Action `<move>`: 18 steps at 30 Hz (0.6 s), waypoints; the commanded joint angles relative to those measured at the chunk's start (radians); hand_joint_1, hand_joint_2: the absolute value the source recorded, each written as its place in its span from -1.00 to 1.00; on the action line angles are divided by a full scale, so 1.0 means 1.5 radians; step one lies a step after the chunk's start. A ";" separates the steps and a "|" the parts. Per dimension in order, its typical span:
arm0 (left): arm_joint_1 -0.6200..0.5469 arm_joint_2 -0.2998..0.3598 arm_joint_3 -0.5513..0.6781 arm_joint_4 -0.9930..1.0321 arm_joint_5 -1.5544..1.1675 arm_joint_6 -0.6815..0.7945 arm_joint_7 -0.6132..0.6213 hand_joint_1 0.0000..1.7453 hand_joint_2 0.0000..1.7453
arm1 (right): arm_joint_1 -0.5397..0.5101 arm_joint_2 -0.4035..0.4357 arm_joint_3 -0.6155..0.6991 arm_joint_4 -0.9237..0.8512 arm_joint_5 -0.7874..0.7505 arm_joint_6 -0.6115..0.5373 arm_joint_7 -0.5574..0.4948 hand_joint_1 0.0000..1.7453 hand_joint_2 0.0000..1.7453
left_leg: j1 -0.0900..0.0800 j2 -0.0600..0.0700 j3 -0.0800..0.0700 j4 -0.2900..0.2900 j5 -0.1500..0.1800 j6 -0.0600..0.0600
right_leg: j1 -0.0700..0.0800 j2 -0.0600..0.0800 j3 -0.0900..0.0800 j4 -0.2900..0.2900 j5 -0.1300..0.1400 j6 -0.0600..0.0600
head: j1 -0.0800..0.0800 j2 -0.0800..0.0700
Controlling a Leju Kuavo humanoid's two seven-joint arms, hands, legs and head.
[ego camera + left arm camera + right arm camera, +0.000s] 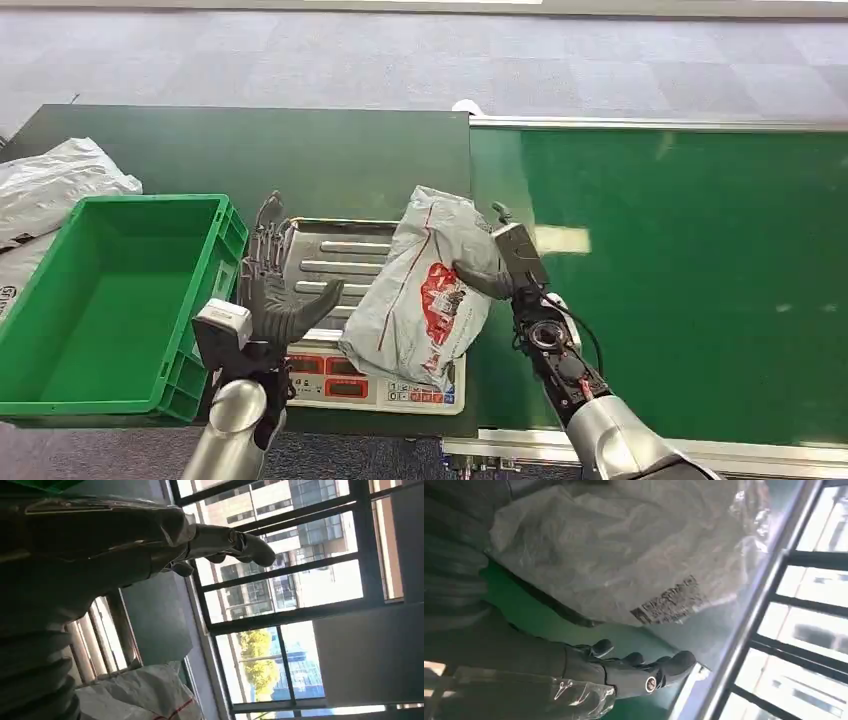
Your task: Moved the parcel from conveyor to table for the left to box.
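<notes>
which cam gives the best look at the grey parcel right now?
Head view: the whole grey parcel shows, lying on the scale with the right hand on its edge. Right wrist view shows only crinkled plastic and a label up close; left wrist view catches just a corner of it.

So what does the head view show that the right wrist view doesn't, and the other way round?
Head view alone: the green crate, the scale under the parcel, the left hand raised with fingers apart beside the crate, and more grey bags behind the crate. Right wrist view alone: the parcel's printed label from close up, and the window frames. Both: the grey parcel, the right hand at it, and the green conveyor belt.
</notes>
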 commanded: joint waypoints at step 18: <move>-0.175 -0.025 -0.159 0.435 -0.394 -0.149 0.254 -1.00 1.00 | 0.108 0.003 -0.160 -0.275 -0.047 -0.099 -0.152 -1.00 1.00 | 0.000 -0.001 0.001 -0.001 0.001 0.000 | 0.000 -0.001 0.001 -0.001 0.000 0.000 | 0.000 0.000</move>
